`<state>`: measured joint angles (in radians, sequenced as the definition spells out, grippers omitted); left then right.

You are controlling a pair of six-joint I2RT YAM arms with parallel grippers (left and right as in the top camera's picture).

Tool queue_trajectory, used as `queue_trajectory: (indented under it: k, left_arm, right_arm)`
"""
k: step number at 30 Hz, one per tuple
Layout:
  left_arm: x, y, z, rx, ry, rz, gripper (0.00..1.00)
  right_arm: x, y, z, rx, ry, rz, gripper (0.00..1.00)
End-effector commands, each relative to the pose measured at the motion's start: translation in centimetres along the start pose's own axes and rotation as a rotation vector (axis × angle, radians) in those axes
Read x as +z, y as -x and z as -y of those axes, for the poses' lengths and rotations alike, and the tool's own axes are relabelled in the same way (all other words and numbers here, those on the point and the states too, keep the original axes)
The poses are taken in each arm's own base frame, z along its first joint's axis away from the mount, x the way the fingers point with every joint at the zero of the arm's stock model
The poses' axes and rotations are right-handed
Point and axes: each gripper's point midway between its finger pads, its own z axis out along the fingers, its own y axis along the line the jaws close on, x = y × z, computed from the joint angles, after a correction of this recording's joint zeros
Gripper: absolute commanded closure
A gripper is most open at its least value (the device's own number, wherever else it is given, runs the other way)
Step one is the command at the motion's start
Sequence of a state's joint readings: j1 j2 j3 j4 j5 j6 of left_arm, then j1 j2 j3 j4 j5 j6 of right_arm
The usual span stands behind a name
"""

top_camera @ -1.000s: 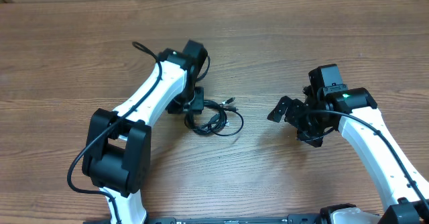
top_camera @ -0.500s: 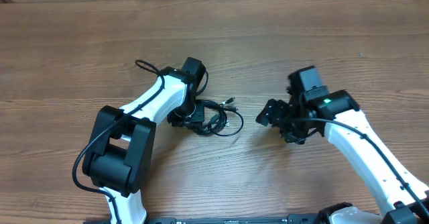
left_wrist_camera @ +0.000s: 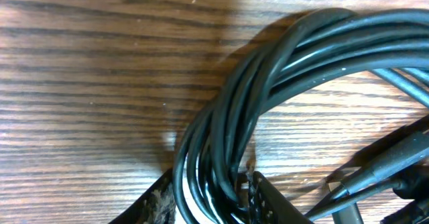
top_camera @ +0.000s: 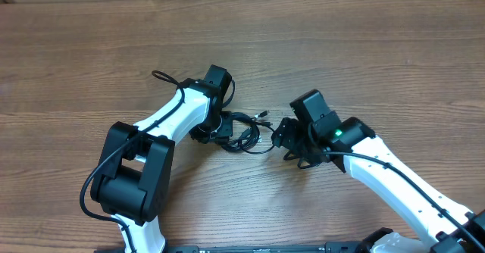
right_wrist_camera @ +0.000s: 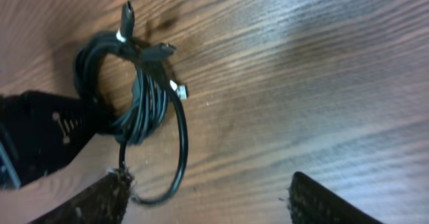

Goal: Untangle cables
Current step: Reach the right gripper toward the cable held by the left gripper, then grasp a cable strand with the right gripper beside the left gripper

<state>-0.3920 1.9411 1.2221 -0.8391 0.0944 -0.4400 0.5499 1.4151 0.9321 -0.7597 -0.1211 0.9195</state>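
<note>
Left side first: my left end effector [left_wrist_camera: 204, 200] is clenched on the cables [top_camera: 244, 134]. On the left wrist cam the black bundle runs right between the two fingers [left_wrist_camera: 267, 198] and fills the gap. The cables themselves sit as a small coiled bunch on the wood worktop [top_camera: 364, 48], roughly center, just right of the left wrist. One loose loop [right_wrist_camera: 181, 150] sticks out toward the right arm, and a few silver-tipped plugs [right_wrist_camera: 177, 88] poke out of the top of the coil. Over on the right, my right end effector [right_wrist_camera: 211, 197] is released, with the fingers partly open and nothing between them. It's just beside the loose loop, which comes close to one finger [right_wrist_camera: 114, 197]; I can't tell if they touch.
</note>
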Motion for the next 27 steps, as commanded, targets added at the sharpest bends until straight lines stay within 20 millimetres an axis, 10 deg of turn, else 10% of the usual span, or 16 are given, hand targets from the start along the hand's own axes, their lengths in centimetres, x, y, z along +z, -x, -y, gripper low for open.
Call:
queue_trajectory:
  k: [1, 6, 22, 27]
  left_arm:
    - [1.8, -1.7, -0.2, -0.018, -0.01, -0.066, 0.67]
    - [2.0, -1.8, -0.3, -0.018, -0.009, -0.068, 0.7]
    - [2.2, -1.8, -0.1, -0.016, -0.019, -0.065, 0.75]
    - [2.2, -1.9, -0.1, -0.015, -0.019, -0.065, 0.76]
  right_arm:
    - [1.0, 0.0, 0.3, 0.043, 0.001, 0.03, 0.3]
    - [2.3, 0.0, -0.3, 0.018, 0.053, 0.072, 0.45]
    - [6.7, 0.2, 1.0, 0.076, 0.055, 0.1, 0.46]
    - [6.7, 0.2, 1.0, 0.075, 0.056, 0.096, 0.62]
